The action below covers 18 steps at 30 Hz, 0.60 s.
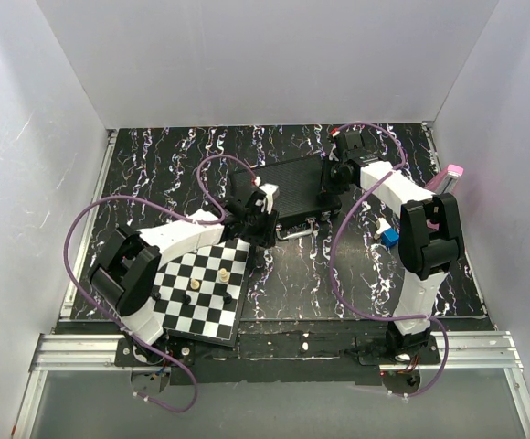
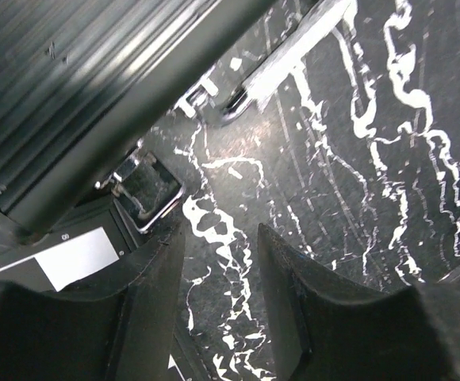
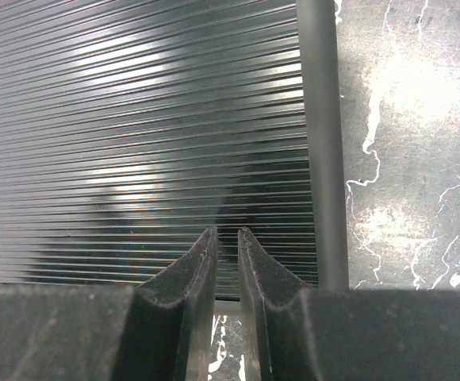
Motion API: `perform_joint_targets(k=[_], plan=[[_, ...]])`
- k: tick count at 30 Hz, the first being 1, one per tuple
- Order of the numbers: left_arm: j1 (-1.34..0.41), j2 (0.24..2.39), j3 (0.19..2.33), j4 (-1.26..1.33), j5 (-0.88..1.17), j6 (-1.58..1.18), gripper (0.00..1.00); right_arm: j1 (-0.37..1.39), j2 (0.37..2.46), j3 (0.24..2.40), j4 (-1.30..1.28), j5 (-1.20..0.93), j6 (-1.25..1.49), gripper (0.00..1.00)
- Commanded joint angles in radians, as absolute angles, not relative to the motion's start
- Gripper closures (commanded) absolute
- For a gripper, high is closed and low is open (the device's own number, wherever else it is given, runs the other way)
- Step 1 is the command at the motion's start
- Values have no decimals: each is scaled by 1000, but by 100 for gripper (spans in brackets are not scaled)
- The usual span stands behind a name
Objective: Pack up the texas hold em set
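Briefcase (image 1: 292, 183), black and ribbed, lies shut and flat on the dark marbled worktop (image 1: 375, 274), towards the back and near the middle, between the two arms. A black-and-white chessboard (image 1: 206, 293) sits at the near left, partly under the left arm, with a few pieces (image 1: 223, 274) standing on it.

The left gripper (image 1: 258, 221) is at the case's near left corner. In its wrist view its fingers (image 2: 293, 302) are spread, with only bare worktop in the gap, grasping nothing. One finger is just beside a silver latch (image 2: 147, 189) on the case's front.

The right gripper (image 1: 331, 187) is at the case's right end. From its wrist camera its fingers (image 3: 202, 270) point at the ribbed lid with only a thin slit between them. I cannot tell whether they are pinching the case's rim or are merely drawn almost together.

A pink metronome (image 1: 448, 176) stands by the right wall, and a small blue object (image 1: 390, 237) lies on the worktop near the right arm.
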<state>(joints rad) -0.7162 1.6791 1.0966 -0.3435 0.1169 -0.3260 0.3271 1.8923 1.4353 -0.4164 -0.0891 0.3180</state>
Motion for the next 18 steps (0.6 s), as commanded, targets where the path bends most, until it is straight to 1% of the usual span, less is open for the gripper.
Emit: perform_joint_targets(k=[1, 6, 10, 14, 18], plan=[[-719, 1683, 1052, -322, 94, -353, 60, 333, 1907, 1394, -492, -87, 311, 76], [-723, 1664, 1023, -302, 103, -361, 60, 331, 1904, 1394, -495, -86, 308, 76], [-736, 1596, 1032, -285, 112, -347, 60, 333, 1908, 1394, -495, -86, 308, 76], [-736, 1533, 1052, -276, 55, -328, 60, 331, 1916, 1396, -496, -89, 308, 76], [-738, 1552, 1097, -290, 17, -287, 60, 331, 1921, 1390, -497, -92, 310, 76]])
